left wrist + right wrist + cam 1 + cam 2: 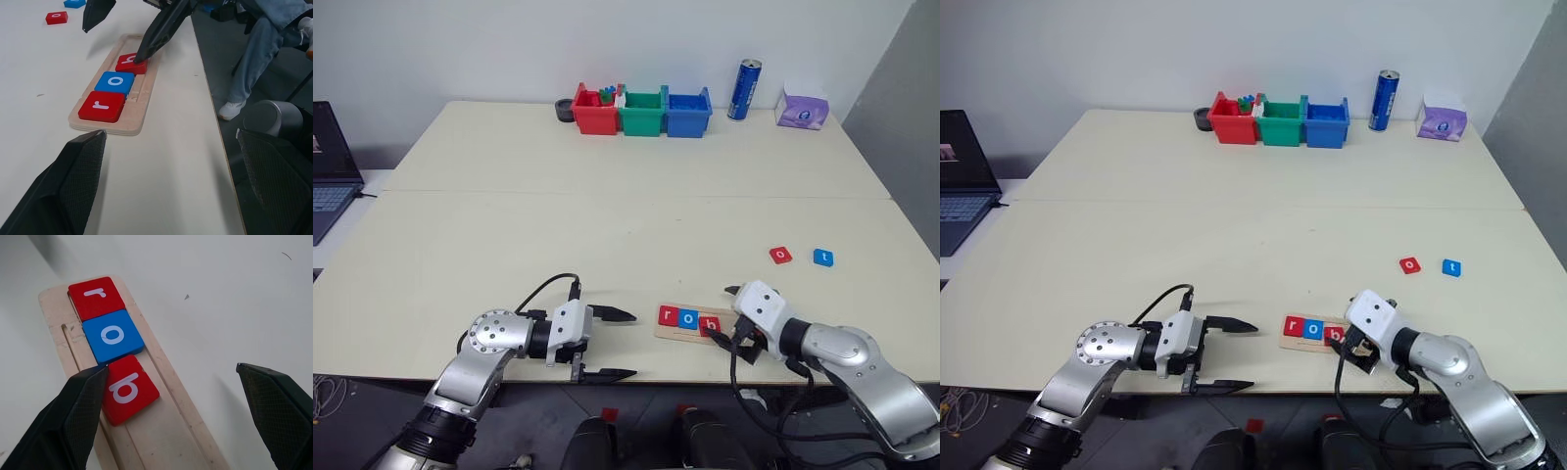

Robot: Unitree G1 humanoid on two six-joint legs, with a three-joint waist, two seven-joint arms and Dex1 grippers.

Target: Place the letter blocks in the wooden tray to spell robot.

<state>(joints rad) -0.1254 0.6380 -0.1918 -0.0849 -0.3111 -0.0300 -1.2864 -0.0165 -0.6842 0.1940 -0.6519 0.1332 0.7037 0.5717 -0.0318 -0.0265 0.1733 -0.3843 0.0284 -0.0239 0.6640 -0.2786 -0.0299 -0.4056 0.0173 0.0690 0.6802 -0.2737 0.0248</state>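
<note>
Both claws stand released, holding nothing: the left gripper (612, 344) hovers at the table's (607, 225) near edge, well left of the wooden tray (132, 125), while the right gripper (171, 406) straddles the tray's right end. Wrist views reveal what the head views hide: one right fingertip (142, 53) touches the red b tile (128, 387), which sits skewed in the groove beside the blue o tile (112, 335) and red r tile (96, 296). Well apart on the table lie a loose red o tile (781, 255) and a blue t tile (822, 257).
</note>
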